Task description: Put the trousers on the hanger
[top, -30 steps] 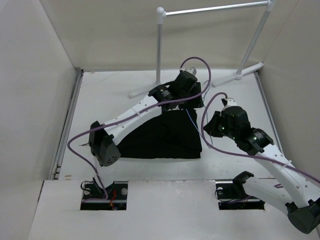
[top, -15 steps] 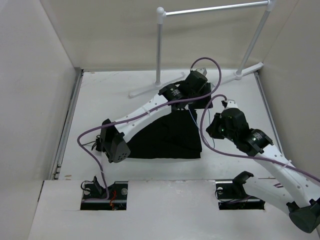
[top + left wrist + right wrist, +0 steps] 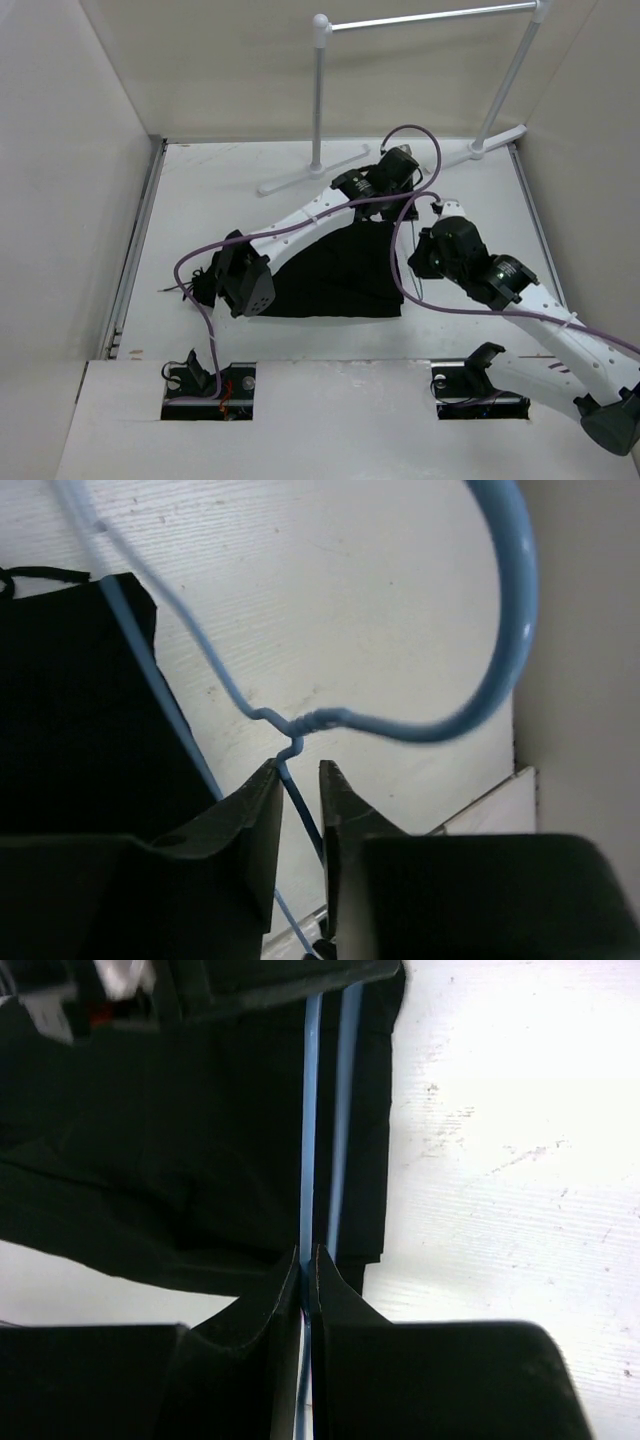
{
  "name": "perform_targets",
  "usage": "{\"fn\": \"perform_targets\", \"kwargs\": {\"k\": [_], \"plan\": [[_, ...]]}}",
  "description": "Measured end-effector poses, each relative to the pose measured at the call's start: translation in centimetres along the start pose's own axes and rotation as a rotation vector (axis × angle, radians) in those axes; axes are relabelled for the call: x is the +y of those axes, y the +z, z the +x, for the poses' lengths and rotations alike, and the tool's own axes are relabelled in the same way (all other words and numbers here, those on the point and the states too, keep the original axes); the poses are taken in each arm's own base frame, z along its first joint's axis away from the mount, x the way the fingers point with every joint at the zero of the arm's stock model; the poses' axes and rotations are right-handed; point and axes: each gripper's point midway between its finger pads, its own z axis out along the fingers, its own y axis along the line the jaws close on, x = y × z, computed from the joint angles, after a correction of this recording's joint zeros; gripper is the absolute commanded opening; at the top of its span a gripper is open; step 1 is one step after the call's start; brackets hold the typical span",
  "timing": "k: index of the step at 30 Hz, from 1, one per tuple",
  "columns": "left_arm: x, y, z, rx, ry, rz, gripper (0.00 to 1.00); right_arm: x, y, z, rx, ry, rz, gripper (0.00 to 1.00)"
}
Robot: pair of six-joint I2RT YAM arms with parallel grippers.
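Observation:
The black trousers (image 3: 330,272) lie folded flat in the middle of the table. They also show in the right wrist view (image 3: 150,1160) and the left wrist view (image 3: 70,710). The pale blue wire hanger (image 3: 500,630) is held up above their right edge with its hook towards the back. My left gripper (image 3: 298,772) sits just below the hanger's twisted neck. Its jaws are slightly apart, and one wire runs between them, touching the left finger. My right gripper (image 3: 305,1260) is shut on a hanger wire (image 3: 310,1110) above the trousers. In the top view the left gripper (image 3: 405,170) is behind the right gripper (image 3: 428,245).
A white tubular garment rack (image 3: 320,100) stands at the back, its feet on the table near my left gripper. Pale walls close in the left, back and right sides. Purple cables (image 3: 300,215) loop off both arms above the trousers.
My left arm has moved further right and down, bringing its gripper to the hanger's neck. My right gripper has shifted slightly left and back. The trousers have stayed in place.

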Motion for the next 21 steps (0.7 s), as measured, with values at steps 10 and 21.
{"fn": "perform_targets", "kwargs": {"k": [10, 21], "plan": [[-0.5, -1.4, 0.6, -0.027, -0.061, 0.038, 0.02, -0.2, -2.7, -1.5, -0.067, -0.001, -0.012, 0.52], [3.9, -3.1, 3.1, -0.189, -0.201, 0.02, 0.0, -2.3, -1.4, -1.1, -0.08, 0.279, -0.047, 0.13]]}}
